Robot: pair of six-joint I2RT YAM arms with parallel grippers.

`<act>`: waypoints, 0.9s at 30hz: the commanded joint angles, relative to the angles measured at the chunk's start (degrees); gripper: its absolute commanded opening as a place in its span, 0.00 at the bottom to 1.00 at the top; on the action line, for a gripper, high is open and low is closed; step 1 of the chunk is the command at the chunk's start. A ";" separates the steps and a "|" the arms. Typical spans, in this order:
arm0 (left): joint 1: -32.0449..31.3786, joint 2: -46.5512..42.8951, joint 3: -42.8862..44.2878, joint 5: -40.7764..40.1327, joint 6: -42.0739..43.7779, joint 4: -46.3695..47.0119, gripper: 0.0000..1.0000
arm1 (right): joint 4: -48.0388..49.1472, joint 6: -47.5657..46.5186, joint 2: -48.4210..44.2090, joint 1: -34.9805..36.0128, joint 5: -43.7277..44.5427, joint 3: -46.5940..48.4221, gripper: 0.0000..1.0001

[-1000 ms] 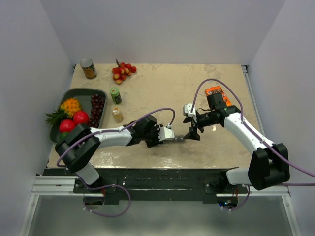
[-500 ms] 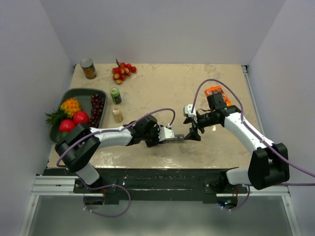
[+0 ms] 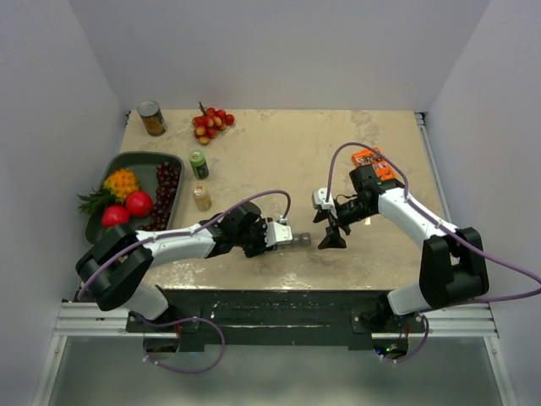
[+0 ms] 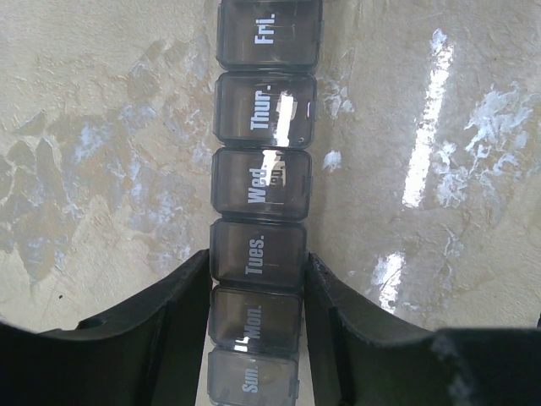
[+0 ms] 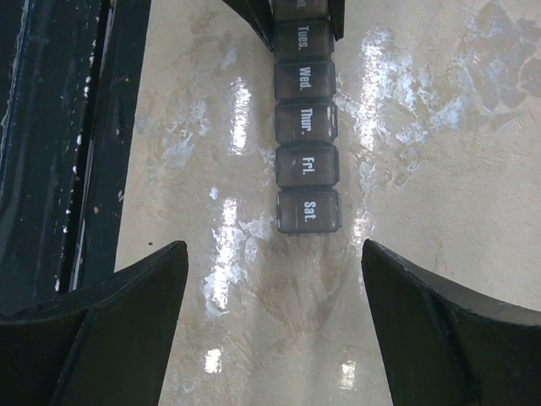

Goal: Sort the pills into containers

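The containers are one dark-grey strip (image 3: 298, 241) of day-labelled lidded compartments, lying flat near the table's front edge. My left gripper (image 3: 283, 238) is shut on its left end. In the left wrist view the fingers (image 4: 173, 313) clamp the strip (image 4: 262, 186) at the Mon. and Tues. lids, and all lids look closed. My right gripper (image 3: 330, 236) is open and empty just right of the strip's Sat. end (image 5: 308, 211). In the right wrist view the gripper (image 5: 272, 254) stays apart from the strip. The pills show as a yellowish mass in a small clear bottle (image 3: 201, 197) by the tray.
A dark fruit tray (image 3: 135, 159) sits at the left with a green-capped bottle (image 3: 198, 163) beside it. A can (image 3: 151, 117) and red-yellow berries (image 3: 211, 123) are at the back. An orange packet (image 3: 377, 163) lies behind the right arm. The table's front rail (image 5: 76, 127) is close.
My left gripper has drawn the strip a little left and nearer the front edge. My right gripper has shifted slightly toward the front, staying open.
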 commanded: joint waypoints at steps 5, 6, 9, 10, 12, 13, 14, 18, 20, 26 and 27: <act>0.02 -3.99 -1.38 1.29 -2.28 3.60 0.07 | 1.43 -3.07 5.14 2.66 1.56 4.93 0.86; 0.02 -4.26 -1.38 1.64 -2.63 3.60 0.07 | 1.43 -2.98 5.50 3.53 1.57 5.46 0.87; 0.02 -5.57 -1.56 2.08 -3.24 3.60 0.06 | 4.23 -0.35 5.77 5.90 2.70 5.11 0.87; 0.02 -6.19 -1.64 2.17 -3.42 3.60 0.06 | 6.68 1.75 5.59 6.52 4.10 4.67 0.87; 0.02 -6.63 -1.82 2.43 -3.68 3.60 0.06 | 8.80 3.52 4.81 7.49 5.16 3.45 0.87; 0.02 -6.98 -1.82 2.52 -3.77 3.52 0.06 | 10.12 4.57 4.54 7.67 5.60 3.18 0.87; -0.06 -7.07 -1.91 2.52 -3.86 3.60 0.05 | 10.65 5.28 4.36 7.67 6.30 3.00 0.86; 0.02 -7.42 -2.35 3.05 -4.56 3.69 0.05 | 11.88 6.69 4.27 7.85 7.45 2.47 0.84; 0.02 -7.60 -2.52 2.96 -4.74 3.69 0.05 | 11.80 6.78 4.19 7.85 7.72 2.21 0.83; 0.02 -8.39 -2.96 2.26 -5.00 3.78 0.05 | 10.22 5.37 3.57 7.94 7.54 1.42 0.77; 0.02 -8.39 -2.96 2.17 -5.09 3.78 0.05 | 10.04 5.03 3.57 7.94 7.37 1.33 0.77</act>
